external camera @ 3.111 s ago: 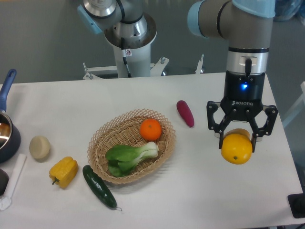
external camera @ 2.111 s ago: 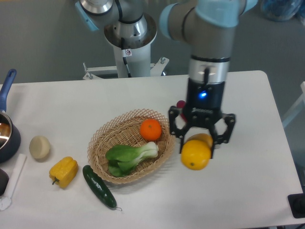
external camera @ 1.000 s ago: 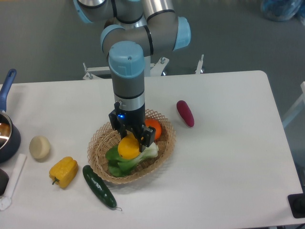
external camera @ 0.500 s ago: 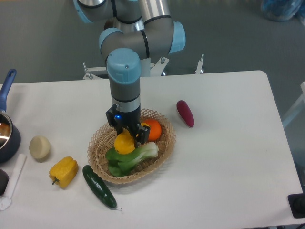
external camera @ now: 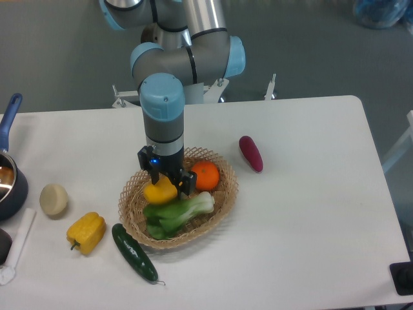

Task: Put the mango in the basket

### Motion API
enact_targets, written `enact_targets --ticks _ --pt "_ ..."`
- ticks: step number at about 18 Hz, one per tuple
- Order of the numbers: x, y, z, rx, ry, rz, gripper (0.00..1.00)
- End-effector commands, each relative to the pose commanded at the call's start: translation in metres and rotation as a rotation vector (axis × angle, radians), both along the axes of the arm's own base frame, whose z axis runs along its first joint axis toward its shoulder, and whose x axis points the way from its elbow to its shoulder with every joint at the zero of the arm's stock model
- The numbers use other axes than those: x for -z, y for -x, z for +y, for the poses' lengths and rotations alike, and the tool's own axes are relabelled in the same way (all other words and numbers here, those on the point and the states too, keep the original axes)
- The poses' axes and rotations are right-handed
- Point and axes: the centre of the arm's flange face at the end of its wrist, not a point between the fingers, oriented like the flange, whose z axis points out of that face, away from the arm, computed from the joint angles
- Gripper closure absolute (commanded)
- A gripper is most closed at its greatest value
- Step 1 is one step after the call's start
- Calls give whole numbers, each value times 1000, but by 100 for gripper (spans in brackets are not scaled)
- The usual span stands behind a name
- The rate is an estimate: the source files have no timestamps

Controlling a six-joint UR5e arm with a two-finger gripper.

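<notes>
Now the end effector (external camera: 164, 180) was low inside the basket (external camera: 224, 205), over its left part, and its two fingers were opening around the mango (external camera: 159, 192). The mango was between the fingers and within the rim of the basket; whether it already touched the bottom of the basket could not be told. It was just above the bok choy (external camera: 175, 210), which lay in the front part of the basket with its white stalk pointing to the right. The orange (external camera: 204, 175) lay in the back right part of the basket, just beside the right finger. The arm came down from above, almost upright, with a small blue light on the wrist. On the tabletop (external camera: 310, 226), to the right of the basket and apart from it, lay a purple sweet potato (external camera: 250, 153). To the left of the basket a yellow pepper (external camera: 86, 232) lay, and near it, close to the front rim of the basket, a dark green cucumber (external camera: 134, 251). Further left was a pale round thing (external camera: 53, 199), maybe a potato, and at the left edge a dark blue pot (external camera: 9, 177) with a long handle was partly in view.
</notes>
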Motion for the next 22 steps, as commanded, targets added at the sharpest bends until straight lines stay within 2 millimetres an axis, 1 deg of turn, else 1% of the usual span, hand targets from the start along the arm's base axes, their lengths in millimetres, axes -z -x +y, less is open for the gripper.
enact_targets --ticks 1,2,3,4,5,6,7,10,12,13,15,16,18,20,22 --pt "-1 0 0 1 -1 1 14" --pt "-5 1 1 2 -10 7 4" --pt "-13 4 3 -1 -25 17 0" --pt "-25 7 8 -4 -45 34 0" --pt "-38 14 13 -10 -68 52 0" --pt "-63 26 24 -16 -108 87 0" --pt "-89 43 28 -46 -149 121 0" --pt "-132 75 28 -95 -186 204 0" --pt "-153 98 18 -147 -145 313 0" --pt "-166 106 16 -162 -138 355 0" --pt "-186 130 4 -202 -145 394 0" --pt "-194 138 -1 -203 -147 409 0" --pt "-200 152 -13 -177 -129 432 0" --pt "-204 159 -25 -148 -103 440 0" --pt "-213 170 -43 -150 -86 445 0"
